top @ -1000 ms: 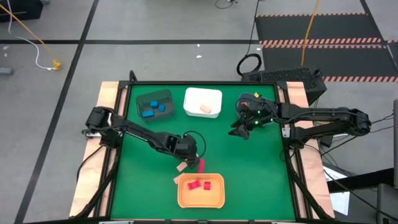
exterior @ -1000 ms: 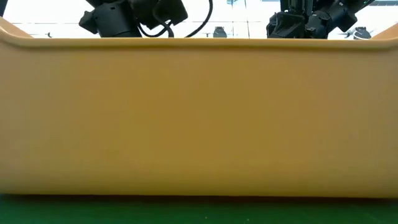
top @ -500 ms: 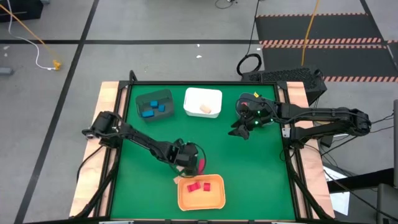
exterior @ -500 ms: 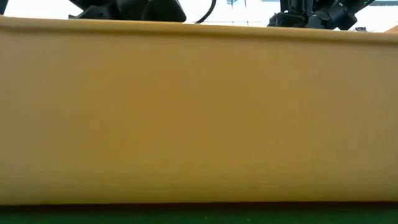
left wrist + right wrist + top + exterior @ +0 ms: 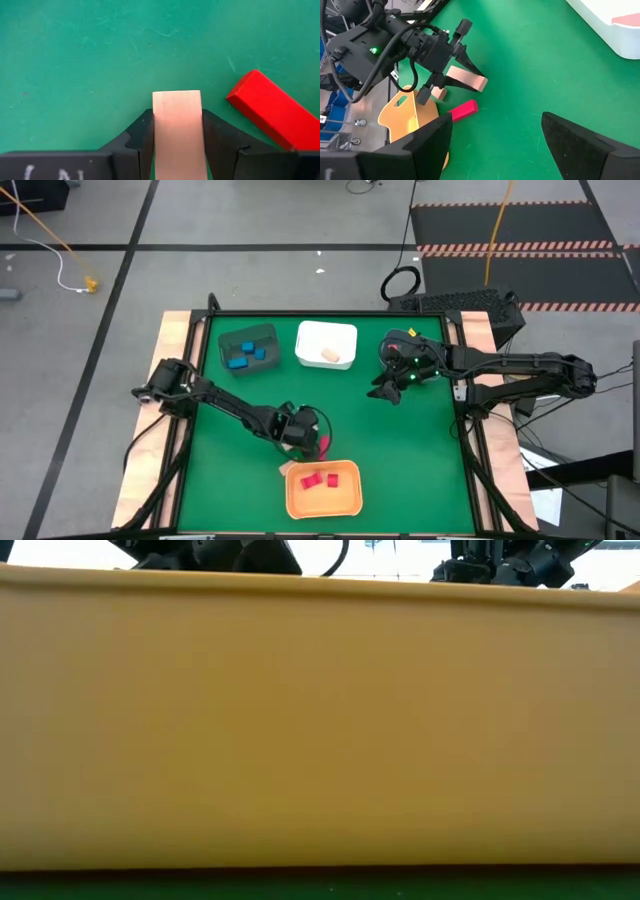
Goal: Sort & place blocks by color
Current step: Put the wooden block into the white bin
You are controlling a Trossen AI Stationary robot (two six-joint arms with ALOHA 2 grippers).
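Note:
My left gripper [image 5: 303, 438] [image 5: 177, 114] is shut on a pale tan bar [image 5: 177, 125] [image 5: 466, 80] just beyond the orange bin's [image 5: 322, 490] far rim. A red bar [image 5: 270, 110] [image 5: 323, 445] lies flat on the green mat beside it. A smaller tan piece [image 5: 438, 93] [image 5: 288, 468] lies at the bin's far left corner. Red blocks [image 5: 318, 478] sit in the orange bin, blue blocks [image 5: 248, 352] in the dark bin and a tan block [image 5: 329, 354] in the white bin. My right gripper [image 5: 388, 390] [image 5: 496, 120] hangs open at the right, above the mat. My left gripper pinches the tan bar's two long sides [image 5: 177, 135] between its two fingers [image 5: 142, 135]. The fingers slant down from the table's far left and lie along the bar. The bar's free end [image 5: 481, 83] sticks out ahead of the fingertips. I cannot tell whether it is clear of the mat.
The dark bin [image 5: 248, 340] and the white bin [image 5: 326, 335] stand at the far edge. The orange bin's wall [image 5: 320, 730] fills the low view. Bare green mat [image 5: 410, 460] lies at the right and centre.
My left gripper has gone down and toward the table's near edge, rolling a little, and now stands over the tan bar by the red one. The orange bin has slid slightly toward the near edge and fills more of the low view.

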